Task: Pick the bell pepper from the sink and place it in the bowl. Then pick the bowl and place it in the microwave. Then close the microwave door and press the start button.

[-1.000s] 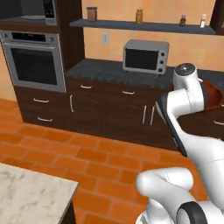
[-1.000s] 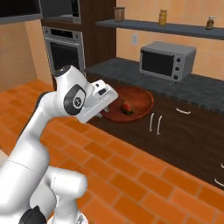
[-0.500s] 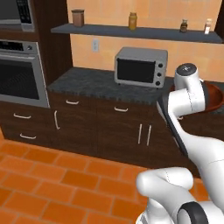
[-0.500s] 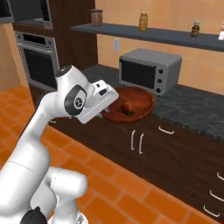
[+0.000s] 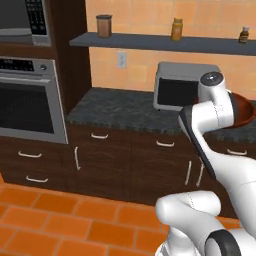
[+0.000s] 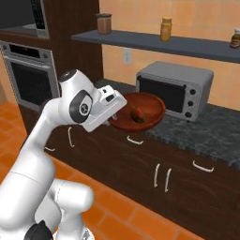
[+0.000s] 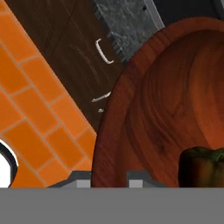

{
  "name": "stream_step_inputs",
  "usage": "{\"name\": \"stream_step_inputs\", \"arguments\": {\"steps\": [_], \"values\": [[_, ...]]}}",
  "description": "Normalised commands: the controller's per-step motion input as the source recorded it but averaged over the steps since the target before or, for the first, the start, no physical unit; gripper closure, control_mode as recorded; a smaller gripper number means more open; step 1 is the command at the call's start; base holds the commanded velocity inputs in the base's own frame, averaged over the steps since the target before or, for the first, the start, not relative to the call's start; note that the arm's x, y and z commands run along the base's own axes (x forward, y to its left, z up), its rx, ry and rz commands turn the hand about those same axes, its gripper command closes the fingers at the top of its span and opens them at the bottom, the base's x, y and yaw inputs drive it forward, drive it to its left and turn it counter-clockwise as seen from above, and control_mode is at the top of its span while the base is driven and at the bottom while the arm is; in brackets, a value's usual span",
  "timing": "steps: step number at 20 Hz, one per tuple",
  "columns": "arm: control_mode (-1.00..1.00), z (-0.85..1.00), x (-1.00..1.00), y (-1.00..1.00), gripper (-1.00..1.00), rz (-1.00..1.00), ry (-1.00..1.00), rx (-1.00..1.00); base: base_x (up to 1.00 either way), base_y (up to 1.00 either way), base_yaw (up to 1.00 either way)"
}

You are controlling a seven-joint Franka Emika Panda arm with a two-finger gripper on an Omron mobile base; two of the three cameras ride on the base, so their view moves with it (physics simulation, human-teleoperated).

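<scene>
Aloft, gripper (image 6: 114, 118) pinches bowl (image 6: 140, 108) rim (level).

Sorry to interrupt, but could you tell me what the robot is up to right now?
The white robot arm's hand is shut on the rim of a shallow dark red-brown bowl, held level in the air above the dark cabinet fronts, beside the speckled grey counter. A small orange-red bell pepper sits inside the bowl. The black-fronted built-in microwave is up at the left, above the steel wall oven.
</scene>
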Motion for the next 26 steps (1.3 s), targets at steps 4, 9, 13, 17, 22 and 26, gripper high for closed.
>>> {"name": "stream_step_inputs", "arguments": {"steps": [4,9,13,17,22,26], "values": [[1.00,0.00,0.00,0.00,1.00,0.00,0.00,0.00,0.45,1.00,-0.17],[1.00,0.00,0.00,0.00,1.00,0.00,0.00,0.00,0.23,1.00,-0.14],[1.00,0.00,0.00,0.00,1.00,0.00,0.00,0.00,0.46,0.96,-0.14],[1.00,0.00,0.00,0.00,1.00,0.00,0.00,0.00,1.00,0.22,-0.12],[1.00,0.00,0.00,0.00,1.00,0.00,0.00,0.00,0.86,0.53,-0.09],[1.00,0.00,0.00,0.00,1.00,0.00,0.00,0.00,0.32,1.00,-0.08]]}}
